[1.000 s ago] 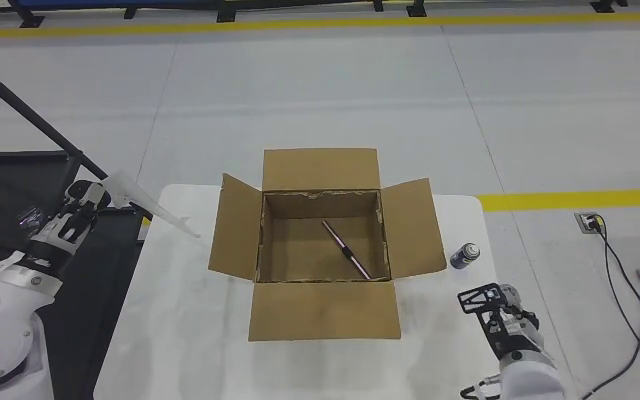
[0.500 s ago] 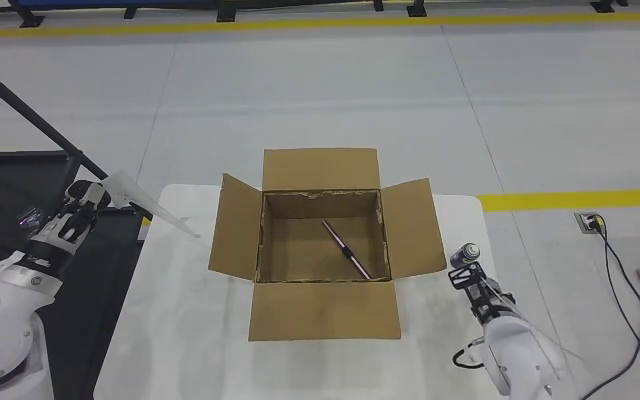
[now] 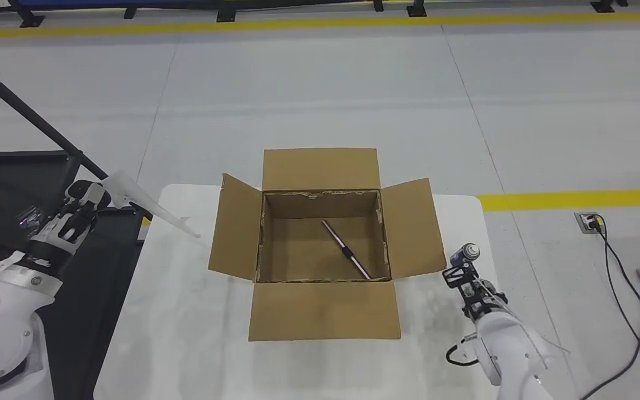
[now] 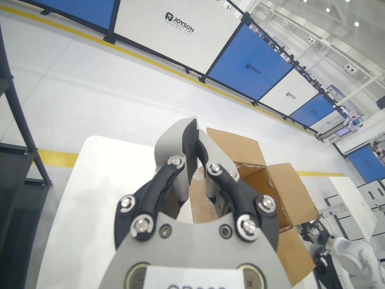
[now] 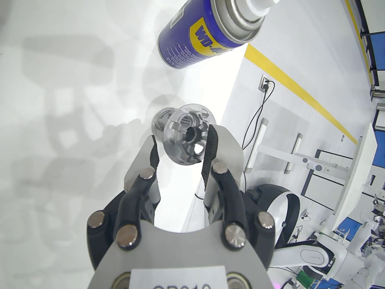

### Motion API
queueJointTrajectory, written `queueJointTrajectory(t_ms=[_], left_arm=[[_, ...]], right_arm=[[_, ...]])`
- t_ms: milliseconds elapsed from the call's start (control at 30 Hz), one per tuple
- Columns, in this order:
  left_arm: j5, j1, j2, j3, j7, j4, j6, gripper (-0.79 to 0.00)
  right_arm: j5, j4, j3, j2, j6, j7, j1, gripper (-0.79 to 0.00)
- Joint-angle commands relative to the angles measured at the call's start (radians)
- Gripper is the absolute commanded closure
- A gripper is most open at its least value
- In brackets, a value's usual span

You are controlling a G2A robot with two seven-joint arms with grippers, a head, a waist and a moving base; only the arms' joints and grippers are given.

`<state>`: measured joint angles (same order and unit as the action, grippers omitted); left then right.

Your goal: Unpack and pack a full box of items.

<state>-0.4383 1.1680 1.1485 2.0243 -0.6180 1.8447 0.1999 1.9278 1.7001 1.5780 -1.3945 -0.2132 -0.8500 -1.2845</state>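
**Box open, one rod inside, right gripper open around a knob**

So the box [image 3: 322, 310] sits mid-table [image 3: 190, 330] with all four flaps folded out. Inside there's just a thin dark rod [image 3: 346, 249] lying on the floor of the box, slanted from roughly centre down toward 5 o'clock and ending near the right wall.

Going outward: a blue spray can [image 3: 465, 256] with a white cap stands upright on the table at 3 o'clock from the box, just past the tip of the right flap, near the table's right edge.

The right gripper [image 5: 183, 135] is close to the can, at about 6 o'clock from it. Its fingers are open around a clear knob [image 5: 188, 141] with metal guts showing through it, one pad on each side. The knob and the can are apart, not touching.

The left gripper [image 4: 195, 121] is way over at 9 o'clock from the box, out past the table's left edge and pointing toward the box. Its pads are pressed together at the tips, with nothing between them as far as I can see.
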Motion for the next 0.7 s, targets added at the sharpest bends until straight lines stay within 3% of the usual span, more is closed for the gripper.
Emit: queueJointTrajectory(t_ms=[0,167,200,233,367,467,600,667], left_arm=[[0.000,0.000,0.000,0.000,0.000,0.000,0.000,0.000],[0.000,0.000,0.000,0.000,0.000,0.000,0.000,0.000],[0.000,0.000,0.000,0.000,0.000,0.000,0.000,0.000],[0.000,0.000,0.000,0.000,0.000,0.000,0.000,0.000],[0.000,0.000,0.000,0.000,0.000,0.000,0.000,0.000],[0.000,0.000,0.000,0.000,0.000,0.000,0.000,0.000],[0.000,0.000,0.000,0.000,0.000,0.000,0.000,0.000],[0.000,0.000,0.000,0.000,0.000,0.000,0.000,0.000]], right_arm=[[-0.010,0.021,0.007,0.001,0.002,0.009,-0.011,-0.468],[-0.141,0.198,0.066,0.002,0.014,0.070,-0.076,-0.548],[-0.170,0.254,0.080,0.002,0.014,0.075,-0.093,-0.594],[-0.192,0.294,0.088,0.002,0.014,0.075,-0.105,-0.785],[-0.288,0.542,0.072,0.002,-0.022,0.034,-0.141,-0.785],[-0.367,0.623,0.003,0.000,-0.059,0.005,-0.105,-0.785],[-0.464,0.589,-0.135,-0.005,-0.097,-0.038,0.015,-0.785],[-0.479,0.507,-0.262,-0.015,-0.074,-0.080,0.122,-0.785]])
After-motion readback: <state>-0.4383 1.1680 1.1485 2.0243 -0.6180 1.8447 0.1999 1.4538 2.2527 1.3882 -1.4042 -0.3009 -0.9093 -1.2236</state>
